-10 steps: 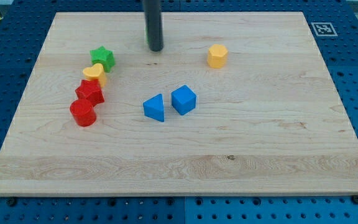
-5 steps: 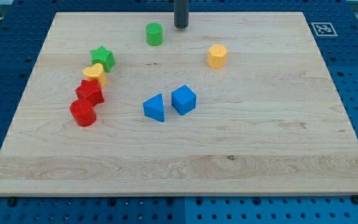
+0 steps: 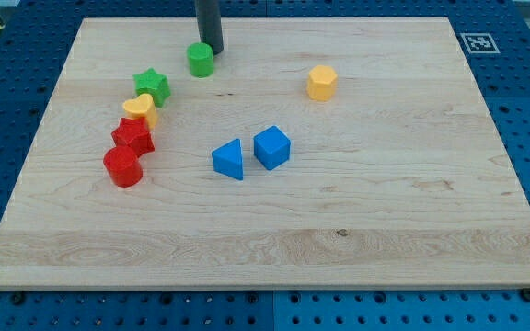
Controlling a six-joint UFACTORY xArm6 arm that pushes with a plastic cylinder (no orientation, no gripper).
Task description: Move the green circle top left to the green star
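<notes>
The green circle (image 3: pixel 201 60) stands on the wooden board near the view's top, left of centre. My tip (image 3: pixel 211 50) is right behind it, at its upper right edge, touching or nearly touching it. The green star (image 3: pixel 152 86) lies to the lower left of the circle, a short gap apart from it.
A yellow heart-like block (image 3: pixel 140 108), a red star-like block (image 3: pixel 133 136) and a red cylinder (image 3: pixel 122 166) run in a line below the green star. A blue triangle (image 3: pixel 229 159) and a blue cube (image 3: pixel 271 147) sit mid-board. A yellow hexagon (image 3: pixel 321 82) lies at the right.
My tip swung from over the circle to the upper right, then back left behind it. The green circle has slid left and slightly down, closer to the green star.
</notes>
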